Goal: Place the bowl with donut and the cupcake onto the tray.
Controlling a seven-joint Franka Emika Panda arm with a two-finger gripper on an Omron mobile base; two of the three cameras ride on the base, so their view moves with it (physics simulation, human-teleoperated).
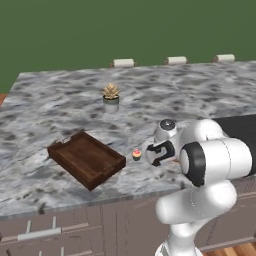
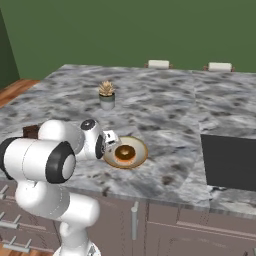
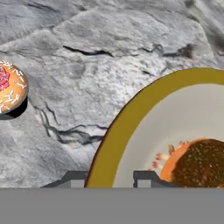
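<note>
- Two-finger gripper (image 3: 108, 178): jaws straddle the rim of the shallow round tan-cream bowl (image 3: 131, 118), closed on it.
- Brown glazed ring donut (image 2: 124, 152): inside bowl.
- Pink-frosted cupcake (image 1: 136, 154): beside dark brown wooden tray (image 1: 86, 159).

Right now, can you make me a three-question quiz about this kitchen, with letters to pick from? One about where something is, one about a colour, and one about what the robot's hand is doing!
1. Where is the donut?
A. In the bowl
B. On the tray
C. Beside the potted plant

2. What colour is the cupcake frosting?
A. Blue
B. Pink-red
C. Green

3. What are the gripper fingers doing?
A. Holding the cupcake
B. Sitting on either side of the bowl's rim
C. Resting inside the tray

Answers:
1. A, the right base view shows the brown ring lying in the middle of the bowl.
2. B, the hand view shows a pink-red top with sprinkles.
3. B, the hand view shows one fingertip outside the yellow-brown rim and the other inside it.
</note>
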